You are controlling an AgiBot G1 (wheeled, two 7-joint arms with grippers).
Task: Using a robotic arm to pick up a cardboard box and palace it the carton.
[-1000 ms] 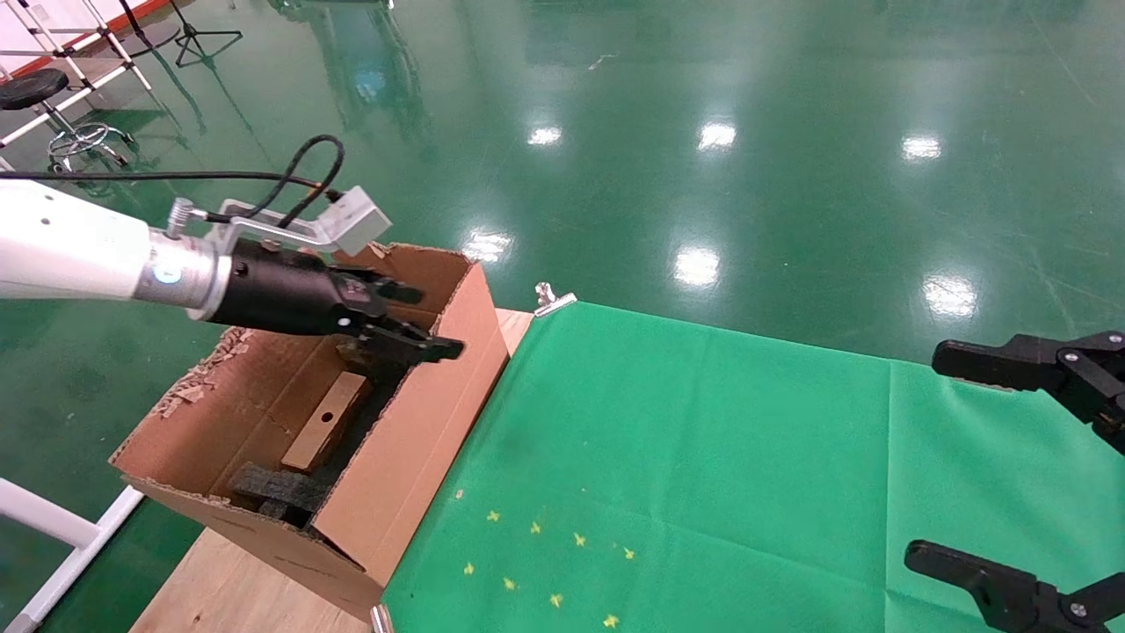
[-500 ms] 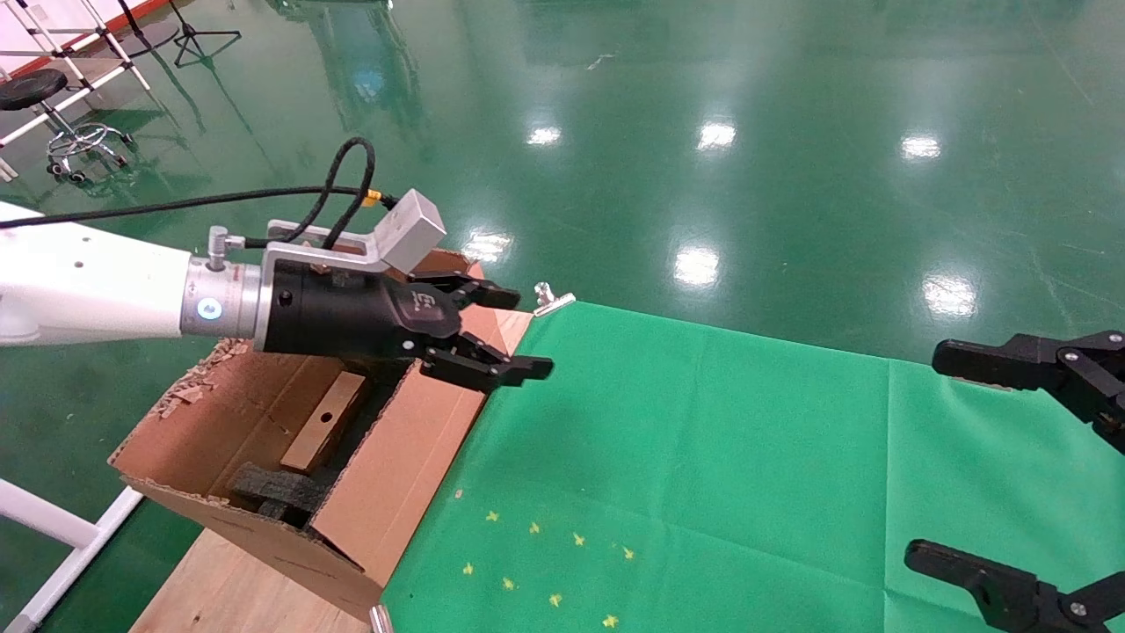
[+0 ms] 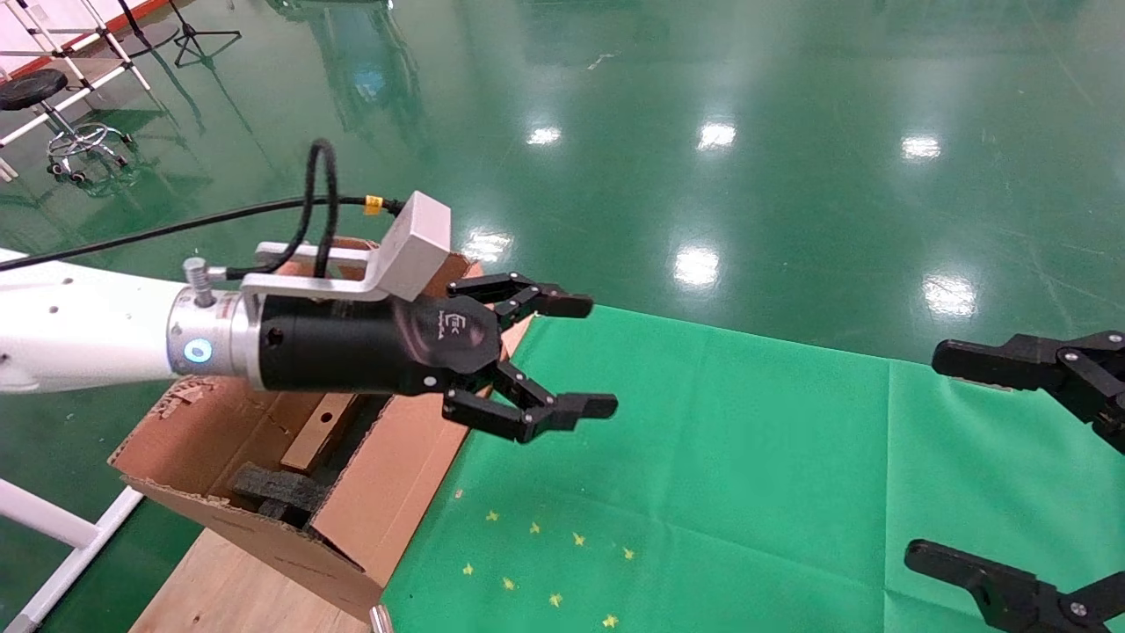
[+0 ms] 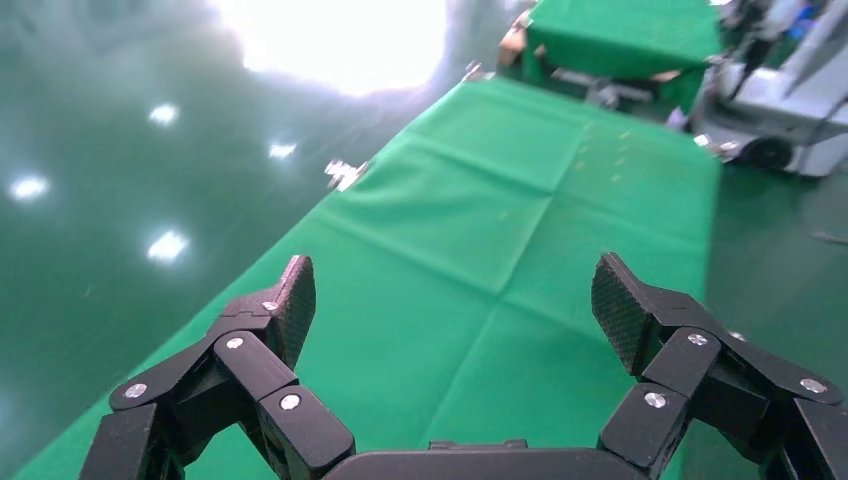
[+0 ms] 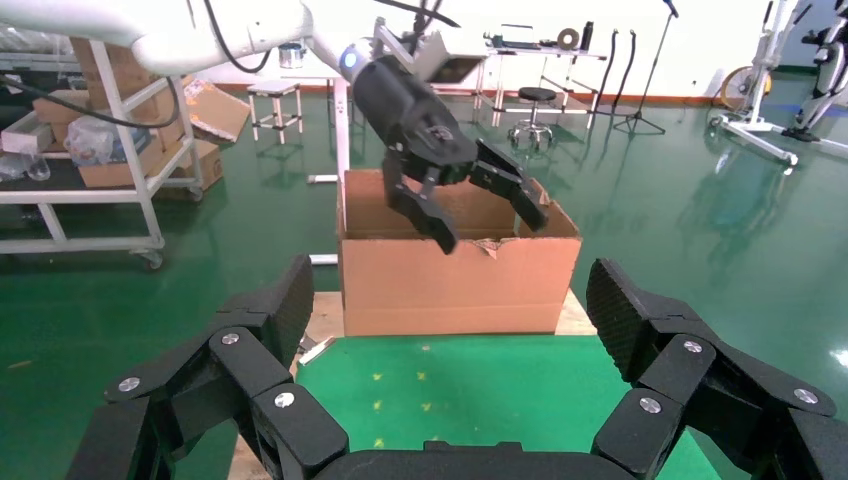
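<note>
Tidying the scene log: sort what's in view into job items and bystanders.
Job:
- left tool, open, empty, over green cloth
- carton
- slim cardboard box lying inside it

Bystanders:
- right tool, open, parked
- foam blocks
- stool

Left gripper (image 3: 576,356): a second ago above carton (image 3: 413,457), over its right wall's rim; now out past carton's right wall, above green cloth (image 3: 703,457). Fingers spread as wide as before, empty. Wrist cable loop stands taller. Camera block shifted right past carton's far corner.
</note>
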